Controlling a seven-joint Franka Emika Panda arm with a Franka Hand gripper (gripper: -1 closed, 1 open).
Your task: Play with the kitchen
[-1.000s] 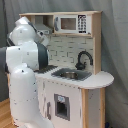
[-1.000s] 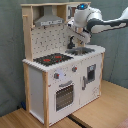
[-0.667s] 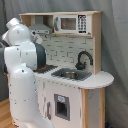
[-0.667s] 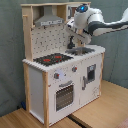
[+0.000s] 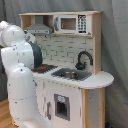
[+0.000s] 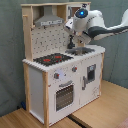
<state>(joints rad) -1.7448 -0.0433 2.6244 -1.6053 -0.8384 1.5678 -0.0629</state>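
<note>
1. The large white-and-light-wood toy kitchen (image 6: 60, 75) is standing on the wooden floor (image 6: 100, 110) in both exterior views.
2. The white robot arm (image 6: 92, 27) is held up in front of the kitchen.
3. Whether its fingers are apart or together cannot be told.

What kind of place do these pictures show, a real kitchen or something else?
Probably a robot test room, not a real kitchen: a toy play kitchen stands on a wooden floor before a plain grey curtain, with a white robot arm beside it.

white rounded arm (image 5: 20, 75), dark joint bands, blue wrist light (image 6: 82, 11)
</note>
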